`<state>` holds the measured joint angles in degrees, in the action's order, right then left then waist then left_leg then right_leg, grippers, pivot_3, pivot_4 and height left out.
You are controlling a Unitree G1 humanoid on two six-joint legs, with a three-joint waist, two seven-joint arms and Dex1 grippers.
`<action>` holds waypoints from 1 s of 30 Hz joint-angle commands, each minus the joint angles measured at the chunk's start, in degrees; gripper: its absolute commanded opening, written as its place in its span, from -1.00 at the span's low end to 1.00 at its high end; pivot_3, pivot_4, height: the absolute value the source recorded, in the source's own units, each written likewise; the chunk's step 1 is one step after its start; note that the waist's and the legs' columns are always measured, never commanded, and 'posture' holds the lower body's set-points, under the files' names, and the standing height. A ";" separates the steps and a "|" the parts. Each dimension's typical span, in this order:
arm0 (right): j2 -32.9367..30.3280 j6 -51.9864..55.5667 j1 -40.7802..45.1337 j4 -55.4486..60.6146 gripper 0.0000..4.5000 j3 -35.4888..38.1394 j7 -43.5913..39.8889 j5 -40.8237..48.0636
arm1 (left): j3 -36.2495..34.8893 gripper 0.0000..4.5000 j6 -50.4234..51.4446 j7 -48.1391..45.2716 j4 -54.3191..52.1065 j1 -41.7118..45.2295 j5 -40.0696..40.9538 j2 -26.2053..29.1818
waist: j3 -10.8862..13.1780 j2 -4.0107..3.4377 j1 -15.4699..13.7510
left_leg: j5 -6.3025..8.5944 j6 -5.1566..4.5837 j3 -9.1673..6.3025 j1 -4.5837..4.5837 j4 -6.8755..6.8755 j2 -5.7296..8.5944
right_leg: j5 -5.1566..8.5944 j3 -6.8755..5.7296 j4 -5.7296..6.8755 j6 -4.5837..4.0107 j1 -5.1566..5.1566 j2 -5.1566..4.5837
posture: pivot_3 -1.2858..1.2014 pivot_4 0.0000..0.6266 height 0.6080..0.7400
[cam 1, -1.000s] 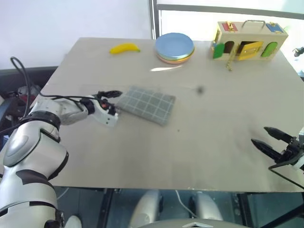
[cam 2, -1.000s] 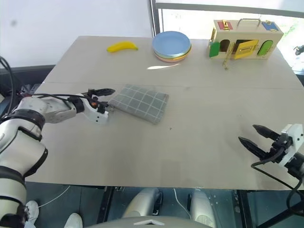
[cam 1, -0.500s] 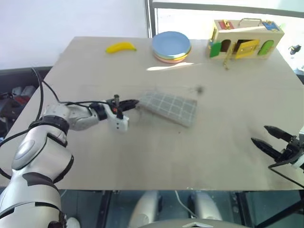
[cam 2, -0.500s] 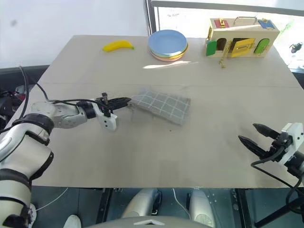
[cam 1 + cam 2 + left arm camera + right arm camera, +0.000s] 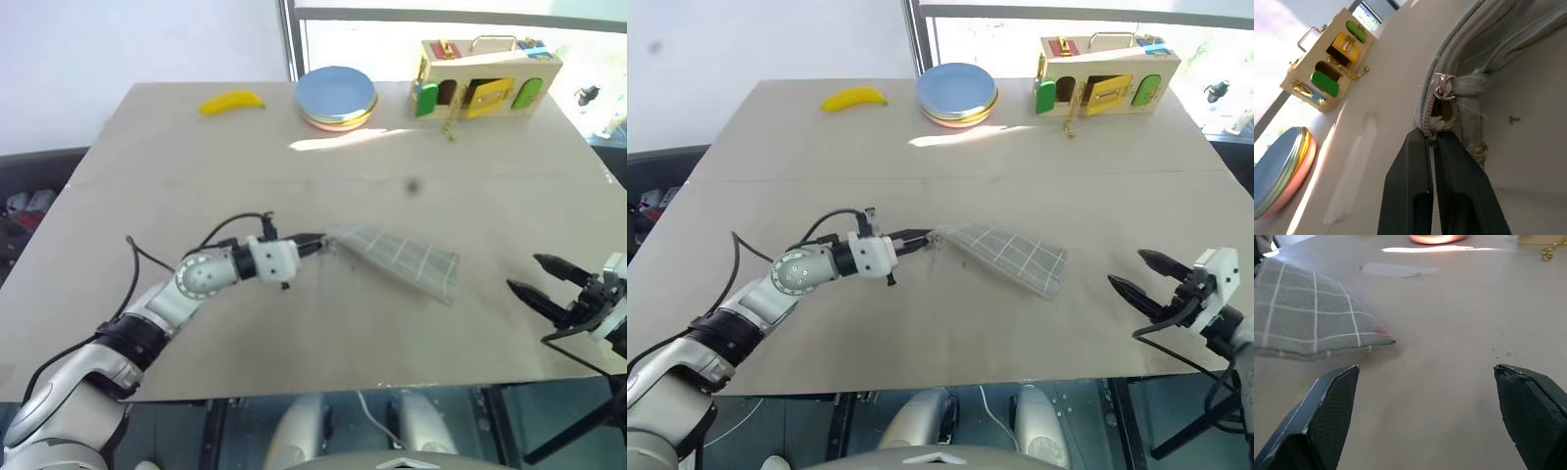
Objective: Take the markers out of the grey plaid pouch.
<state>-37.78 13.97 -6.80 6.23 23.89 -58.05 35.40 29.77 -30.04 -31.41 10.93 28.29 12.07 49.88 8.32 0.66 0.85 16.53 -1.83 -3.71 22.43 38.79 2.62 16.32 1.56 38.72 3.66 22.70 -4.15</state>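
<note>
grey plaid pouch [image 5: 397, 260] is seen in the head view mid-table, long axis running from the left gripper [image 5: 312, 243] toward the wide-open right gripper [image 5: 544, 277]. in the left wrist view, its zipper corner is pinched by shut fingers [image 5: 1410, 186].

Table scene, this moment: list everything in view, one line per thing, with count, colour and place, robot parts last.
grey plaid pouch: one, grey with pale grid, mid-table, left end lifted off the surface, zipper end pinched by the left claw.
banana: one, yellow, far left of the table.
plates: one stack, blue on top, far middle.
wooden latch box: one, tan with green and yellow doors, far right.
table: one, beige.
left claw: one, black fingers, shut on the pouch's edge.
right claw: one, black fingers, open, at the table's near right edge, apart from the pouch.
</note>
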 commanded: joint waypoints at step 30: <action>-8.33 24.17 8.77 32.56 1.00 -3.36 11.55 27.49 | -8.25 1.00 -25.79 -10.81 20.77 4.34 -23.91 -12.46 | -0.03 0.07 -0.52 | 0.02 -0.03 -0.20 0.13 0.40 0.01 | 0.00 -0.18 0.02 0.00 -0.10 0.03 | 0.03 -0.52 1.00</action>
<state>-44.92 36.87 2.97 35.88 17.33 -45.85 57.87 22.42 -50.63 -43.80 27.08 30.70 -9.05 36.97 8.29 0.74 0.32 16.55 -1.87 -3.91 22.55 39.19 2.64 16.32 1.36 38.73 3.66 22.58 -4.12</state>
